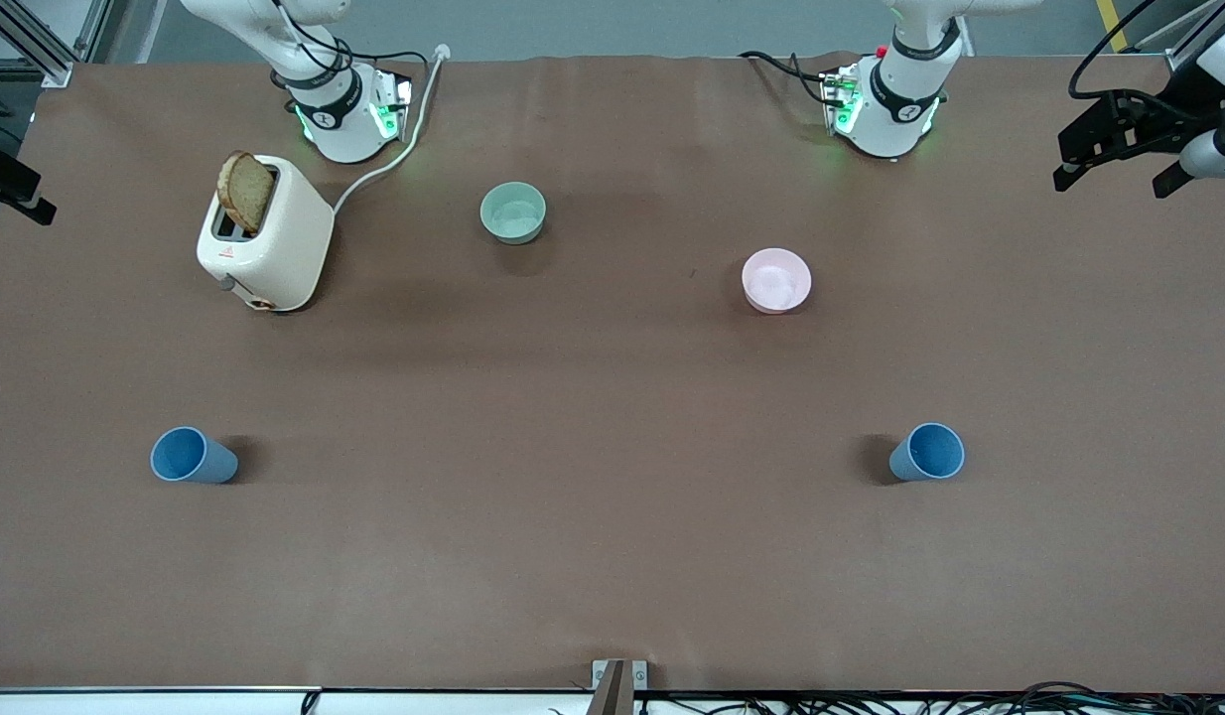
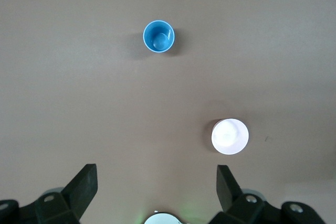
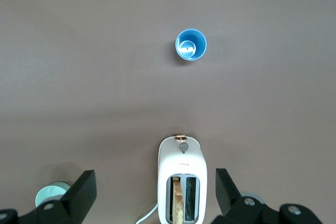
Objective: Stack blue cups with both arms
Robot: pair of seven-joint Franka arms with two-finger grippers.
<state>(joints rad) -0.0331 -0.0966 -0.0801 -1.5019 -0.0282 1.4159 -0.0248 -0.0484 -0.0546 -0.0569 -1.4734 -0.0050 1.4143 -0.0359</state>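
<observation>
Two blue cups stand upright and far apart on the brown table (image 1: 612,556). One cup (image 1: 194,456) is toward the right arm's end and shows in the right wrist view (image 3: 190,45). The other cup (image 1: 927,452) is toward the left arm's end and shows in the left wrist view (image 2: 158,36). My left gripper (image 2: 157,170) is open and empty, high over the table near its own base; it shows at the front view's edge (image 1: 1116,182). My right gripper (image 3: 155,174) is open and empty, high over the toaster; only part of it shows in the front view (image 1: 17,194).
A white toaster (image 1: 265,233) with a bread slice (image 1: 246,191) stands near the right arm's base, its cord running to the table's edge. A mint-green bowl (image 1: 513,213) and a pink bowl (image 1: 776,280) sit farther from the front camera than the cups.
</observation>
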